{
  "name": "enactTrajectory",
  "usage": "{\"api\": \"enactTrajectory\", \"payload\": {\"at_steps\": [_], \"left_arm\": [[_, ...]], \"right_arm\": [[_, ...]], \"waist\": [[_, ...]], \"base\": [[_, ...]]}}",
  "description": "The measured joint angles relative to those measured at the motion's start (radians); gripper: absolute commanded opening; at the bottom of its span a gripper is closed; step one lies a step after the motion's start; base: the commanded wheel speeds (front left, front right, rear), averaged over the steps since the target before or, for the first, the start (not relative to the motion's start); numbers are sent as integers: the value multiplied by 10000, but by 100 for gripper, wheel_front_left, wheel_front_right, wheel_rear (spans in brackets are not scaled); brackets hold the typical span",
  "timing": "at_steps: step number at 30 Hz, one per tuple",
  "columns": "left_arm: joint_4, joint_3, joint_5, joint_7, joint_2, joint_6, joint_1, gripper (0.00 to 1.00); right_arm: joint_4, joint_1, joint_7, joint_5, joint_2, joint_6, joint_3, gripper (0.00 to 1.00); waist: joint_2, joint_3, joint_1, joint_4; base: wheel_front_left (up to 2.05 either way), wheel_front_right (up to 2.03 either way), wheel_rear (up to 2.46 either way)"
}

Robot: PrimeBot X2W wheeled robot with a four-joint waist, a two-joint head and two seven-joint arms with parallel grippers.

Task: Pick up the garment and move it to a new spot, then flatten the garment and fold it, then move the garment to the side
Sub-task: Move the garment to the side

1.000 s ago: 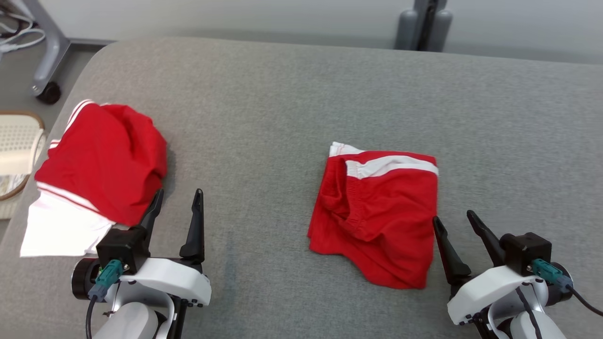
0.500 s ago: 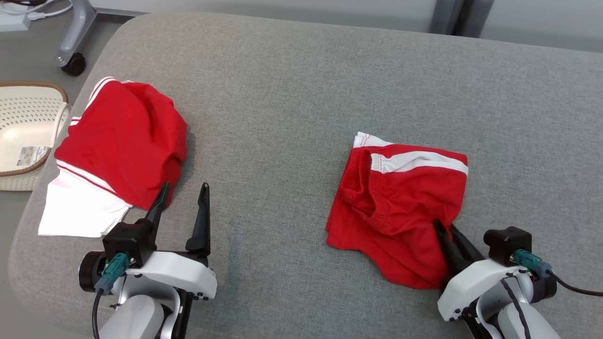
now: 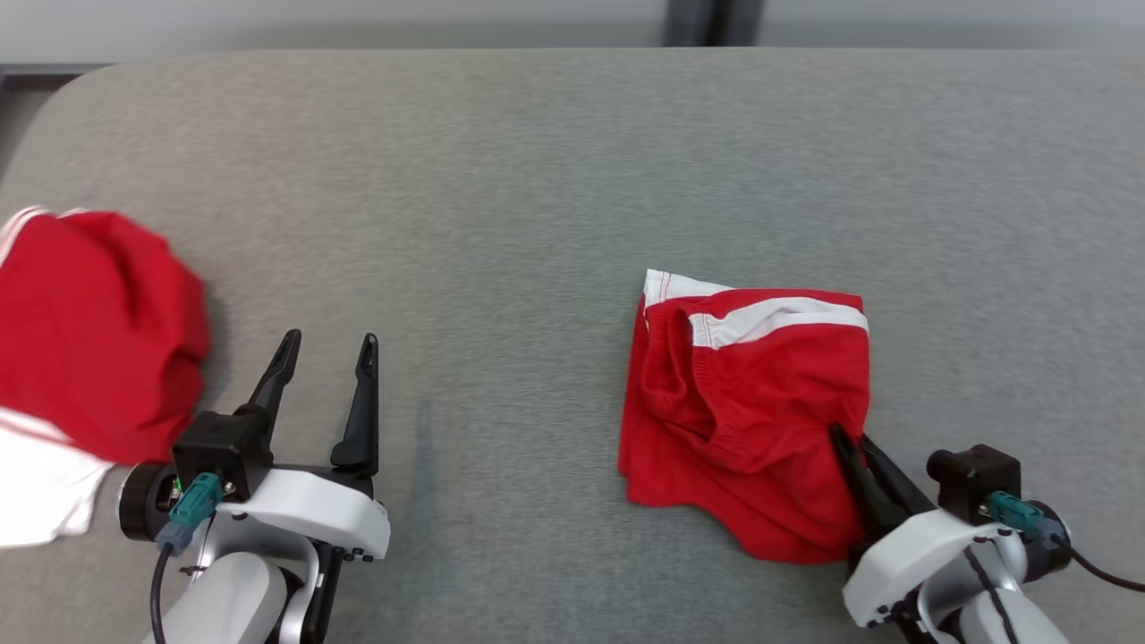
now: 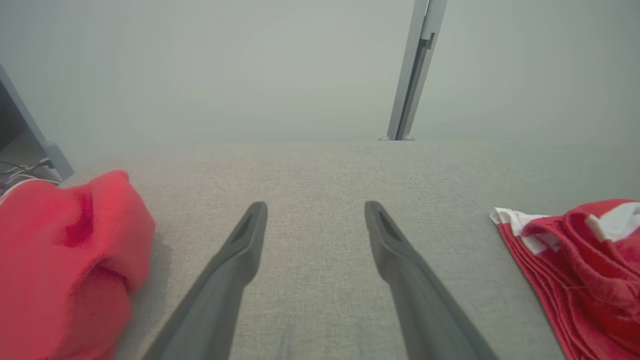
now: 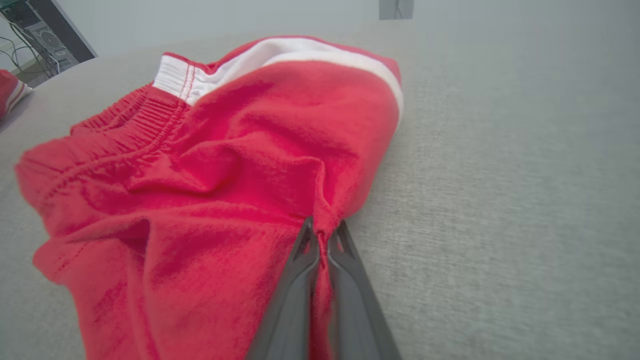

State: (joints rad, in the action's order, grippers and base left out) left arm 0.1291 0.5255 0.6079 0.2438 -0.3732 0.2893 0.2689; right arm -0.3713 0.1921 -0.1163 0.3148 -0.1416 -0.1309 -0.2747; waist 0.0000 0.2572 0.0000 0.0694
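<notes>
1. A crumpled red and white cloth garment (image 3: pixel 89 340) is laid at the far left edge of the grey fabric-covered worktop (image 3: pixel 537 179) and is partly cut off by the head view's border. Red cloth is heaped at the far side and white cloth is spread at the near side.

2. The left tool (image 3: pixel 329 338) is held just right of that garment, apart from it. Its two long dark fingers are spread wide above bare worktop, and nothing is gripped between them.

3. Red fabric shorts (image 3: pixel 751 394), with a white side stripe and a gathered elastic waistband, are laid right of centre on the worktop, well apart from the left tool. They are folded over and rumpled. The stripe is turned to the far side and the waistband to the left.

4. The right tool (image 3: pixel 852 436) is set at the near right corner of the shorts. Its fingers are pressed together, and a fold of red cloth is pinched between them. In the right wrist view the cloth is seen gathered into a small ridge at the fingertips.
</notes>
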Motion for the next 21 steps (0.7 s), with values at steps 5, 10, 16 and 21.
{"api": "enactTrajectory", "payload": {"at_steps": [5,10,16,21], "left_arm": [[-351,67,-113,-299,-261,35,91,100],[-696,209,-303,-608,-468,21,489,100],[-1039,374,-558,-988,-629,-23,996,100],[-1296,514,-790,-1208,-685,-69,1498,100]], "right_arm": [[234,-189,-27,-316,-539,0,389,0],[56,160,-23,-880,-1342,0,752,0],[-1003,1559,-376,-1407,-2303,0,1051,0],[-2255,3038,-809,-1471,-2861,0,1475,0]], "waist": [[0,78,0,-1010],[0,297,0,-1940],[0,868,0,-2577],[1,1449,0,-2789]], "base": [[0,0,0],[0,0,0],[0,0,0],[0,0,0]]}}
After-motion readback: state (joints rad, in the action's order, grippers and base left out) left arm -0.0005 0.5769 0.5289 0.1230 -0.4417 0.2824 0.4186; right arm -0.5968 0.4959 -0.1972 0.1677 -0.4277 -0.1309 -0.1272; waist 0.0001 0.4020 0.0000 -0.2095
